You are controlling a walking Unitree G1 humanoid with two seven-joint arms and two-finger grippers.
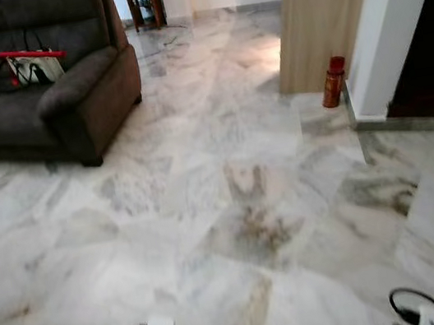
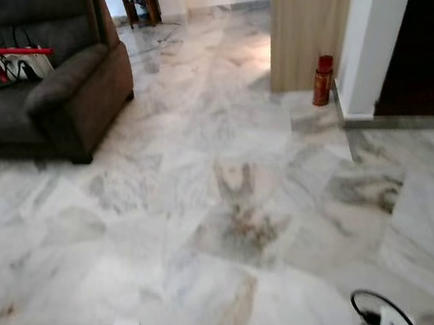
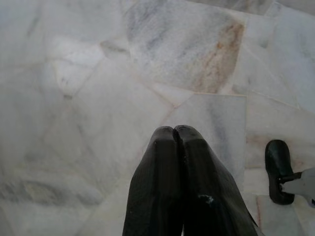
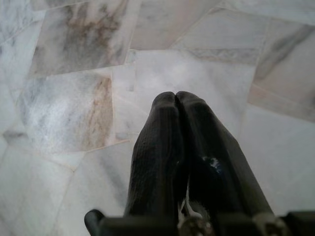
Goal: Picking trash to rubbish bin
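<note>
**Robot faces a marble floor with a red bottle far ahead, both claws pressed closed and empty**

A wide, glossy marble floor (image 1: 233, 210) stretches ahead of the robot. On the robot's left stands a dark sofa (image 1: 45, 83) with a red-handled bag (image 1: 30, 67) on its seat. On the right, a pale wooden panel (image 1: 321, 11) meets a white wall corner (image 1: 394, 24), beside a dark doorway.

The likely piece of trash is a red bottle (image 1: 333, 81). It stands upright on the floor, just beside the foot of the wooden panel, well apart from both arms. No rubbish bin can be made out.

Risks, as a judgement: the bottle is narrow and upright, so a clumsy reach could tip it and send it rolling across the smooth floor. It also sits tight against the panel and wall corner, so a finger may strike the wood before closing round the bottle. The polished floor may be slippery underfoot on the walk over. With no bin seen, the robot may have to search while carrying the bottle.

Both arms hang low and point down at the floor. The left gripper (image 3: 174, 132) has its two black fingers pressed together, holding nothing. The right gripper (image 4: 175, 98) is likewise clenched and empty, above bare tile.
</note>
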